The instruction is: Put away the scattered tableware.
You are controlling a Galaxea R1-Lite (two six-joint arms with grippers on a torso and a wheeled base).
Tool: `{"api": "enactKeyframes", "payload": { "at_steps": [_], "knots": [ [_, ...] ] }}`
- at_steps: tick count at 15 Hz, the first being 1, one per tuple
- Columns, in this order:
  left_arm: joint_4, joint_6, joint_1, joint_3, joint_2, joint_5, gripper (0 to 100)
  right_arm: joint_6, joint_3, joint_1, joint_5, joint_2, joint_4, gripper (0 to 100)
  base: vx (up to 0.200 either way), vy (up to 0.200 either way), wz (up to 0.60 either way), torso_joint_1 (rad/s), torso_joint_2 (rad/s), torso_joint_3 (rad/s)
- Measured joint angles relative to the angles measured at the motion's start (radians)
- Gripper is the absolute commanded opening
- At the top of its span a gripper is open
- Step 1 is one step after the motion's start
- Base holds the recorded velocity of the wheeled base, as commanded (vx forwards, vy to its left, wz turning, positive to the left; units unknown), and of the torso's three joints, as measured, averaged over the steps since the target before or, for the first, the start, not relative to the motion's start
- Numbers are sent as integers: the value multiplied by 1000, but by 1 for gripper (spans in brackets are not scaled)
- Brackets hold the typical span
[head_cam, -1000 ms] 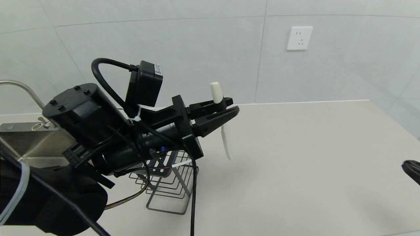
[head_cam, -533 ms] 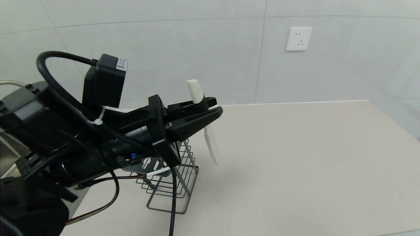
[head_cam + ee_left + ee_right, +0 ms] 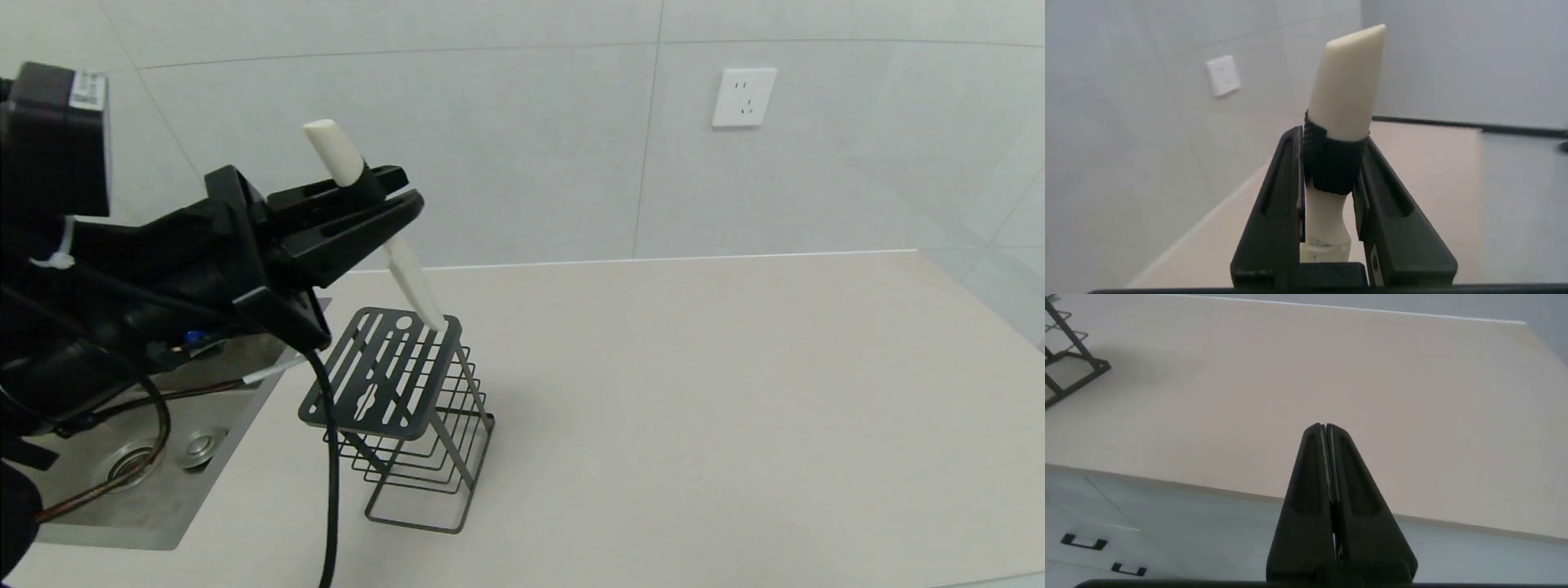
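Observation:
A white knife [image 3: 415,287] with a pale handle and a black band is held tilted, handle up, in my left gripper [image 3: 390,198], which is shut on it. The blade tip sits at the far right corner of the slotted top plate of a dark wire rack [image 3: 384,377]; touching or just above, I cannot tell. In the left wrist view the knife handle [image 3: 1346,77] sticks out past the left gripper [image 3: 1331,167]. My right gripper [image 3: 1327,437] is shut with nothing in it, above the beige table [image 3: 1290,384] near its front edge.
A steel sink [image 3: 106,490] with a drain lies left of the rack. A wall outlet [image 3: 743,96] is on the tiled wall behind. The beige table [image 3: 694,392] stretches to the right. A corner of the rack [image 3: 1069,351] shows in the right wrist view.
My left arm has swung left and upward with the knife, bringing the blade tip from beside the rack to its top plate. The right gripper has left the head view's right edge.

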Motion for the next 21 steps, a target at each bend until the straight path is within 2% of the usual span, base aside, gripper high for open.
{"api": "enactKeyframes", "payload": {
  "at_steps": [1,3,6,8,9,10,13,15,17,18,21],
  "knots": [
    [4,11,26,-6,-10,-45,0,0,0,0,1,-2,0,0,0,0,0,0,0,0],
    [7,14,66,-28,-19,-66,0,0,0,0,1,-3,0,0,0,0,0,0,0,0],
    [7,-16,127,-40,-26,-248,0,0,0,0,1,-4,-1,0,0,0,0,0,0,0],
    [-4,-27,201,-53,-14,-420,0,0,0,0,3,-4,-1,0,0,0,0,0,0,0],
    [-24,-32,222,-55,-3,-487,0,0,0,0,4,-4,-1,0,0,0,0,0,0,0],
    [-56,-43,237,-55,12,-522,0,0,0,0,3,-4,-1,0,0,0,0,0,0,0],
    [-153,-78,238,-65,66,-537,0,0,0,0,4,-4,-2,0,0,0,0,0,0,0],
    [-260,-143,213,-72,105,-539,0,0,0,0,4,-4,-2,0,0,0,0,0,0,0],
    [-361,-234,186,-68,140,-532,0,0,0,0,4,-4,-2,0,0,0,0,0,0,0],
    [-370,-251,175,-62,156,-517,0,0,0,0,4,-4,-2,0,0,0,0,0,0,0],
    [-371,-250,169,-50,180,-475,0,0,0,0,6,-4,-2,0,0,0,0,0,0,0]
  ]
}}
